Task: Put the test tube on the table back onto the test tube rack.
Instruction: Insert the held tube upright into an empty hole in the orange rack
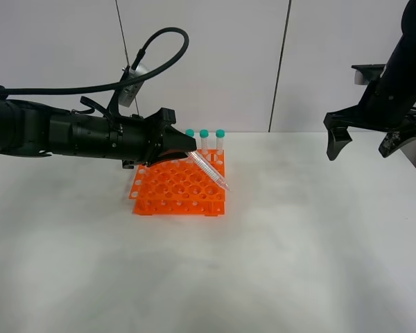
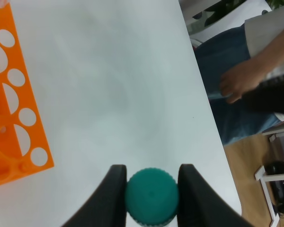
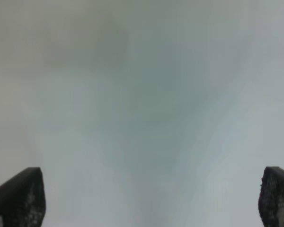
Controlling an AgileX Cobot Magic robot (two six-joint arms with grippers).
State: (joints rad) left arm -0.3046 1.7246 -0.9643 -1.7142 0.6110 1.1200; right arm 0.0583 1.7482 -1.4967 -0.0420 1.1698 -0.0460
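Note:
My left gripper [image 1: 187, 148] is shut on the test tube [image 1: 209, 171] near its teal cap. The tube slants down to the right, its pointed tip just past the right edge of the orange test tube rack [image 1: 168, 194]. In the left wrist view the teal cap [image 2: 151, 196] sits clamped between the two black fingers [image 2: 109, 194], with the rack's edge [image 2: 19, 142] to one side. Three teal-capped tubes [image 1: 204, 141] stand upright in the rack's back row. My right gripper [image 1: 364, 144] is open and empty, held above the white table [image 1: 298, 243] at the far right.
A person's hand [image 2: 239, 80] and legs in jeans show past the table edge in the left wrist view. The right wrist view shows only blurred white surface [image 3: 142, 113] between its fingertips [image 3: 19, 198].

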